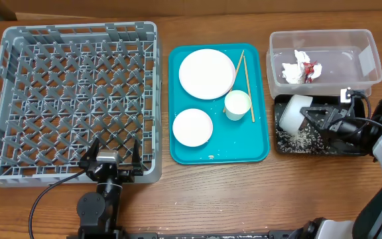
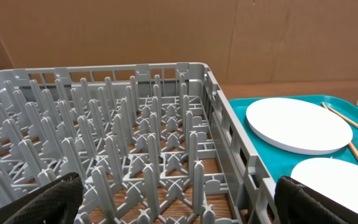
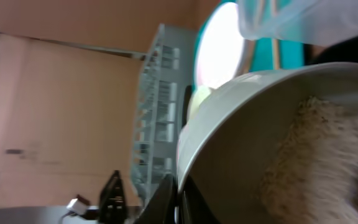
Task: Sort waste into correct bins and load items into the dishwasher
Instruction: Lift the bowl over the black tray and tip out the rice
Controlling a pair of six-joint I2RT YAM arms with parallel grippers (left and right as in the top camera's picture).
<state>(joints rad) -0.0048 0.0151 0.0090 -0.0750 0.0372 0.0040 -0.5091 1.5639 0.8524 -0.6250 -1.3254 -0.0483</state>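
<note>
My right gripper [image 1: 314, 118] is shut on the rim of the pale bowl [image 1: 292, 111], which is tipped on its side over the black tray [image 1: 350, 150]. White rice grains [image 1: 300, 139] lie scattered in that tray. In the right wrist view the bowl [image 3: 241, 124] fills the lower right of the frame and my fingers [image 3: 169, 193] pinch its edge. The red-and-white wrapper [image 1: 302, 70] lies in the clear tub [image 1: 370, 60]. Two plates [image 1: 207, 74] [image 1: 192, 127], the cup [image 1: 237, 104] and the chopsticks [image 1: 247, 86] rest on the teal tray [image 1: 257, 143]. My left gripper [image 1: 113, 156] stands open at the near edge of the grey dish rack [image 1: 71, 99].
In the left wrist view the rack's pegs [image 2: 135, 124] rise between my open fingers [image 2: 48, 202], with the larger plate [image 2: 297, 124] to the right. A black cable [image 1: 45, 196] trails on the wooden table by the left arm.
</note>
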